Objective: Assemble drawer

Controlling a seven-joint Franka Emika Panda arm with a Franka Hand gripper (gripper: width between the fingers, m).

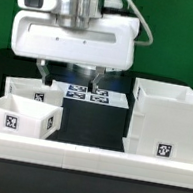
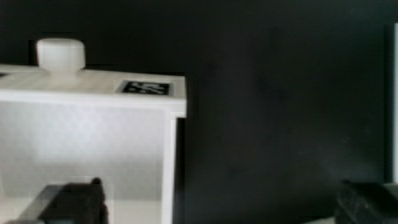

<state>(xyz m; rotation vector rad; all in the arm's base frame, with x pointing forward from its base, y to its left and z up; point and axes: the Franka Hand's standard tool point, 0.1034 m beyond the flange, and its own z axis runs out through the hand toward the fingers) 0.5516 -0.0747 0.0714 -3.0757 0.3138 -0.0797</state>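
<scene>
The drawer's tall white housing (image 1: 166, 121) stands at the exterior view's right with a tag on its front. A shallow white tray (image 1: 21, 114) sits at the left front, and a second tray (image 1: 27, 87) lies behind it. My gripper (image 1: 66, 78) hangs open and empty above the table between the trays and the housing. In the wrist view a white tray (image 2: 89, 130) with a round knob (image 2: 63, 52) and a tag (image 2: 151, 87) lies below one fingertip (image 2: 71, 203). The gripper (image 2: 222, 205) is wide open over dark table there.
The marker board (image 1: 89, 94) lies flat behind the gripper. A long low white rail (image 1: 85, 155) runs along the front of the table. The background is green.
</scene>
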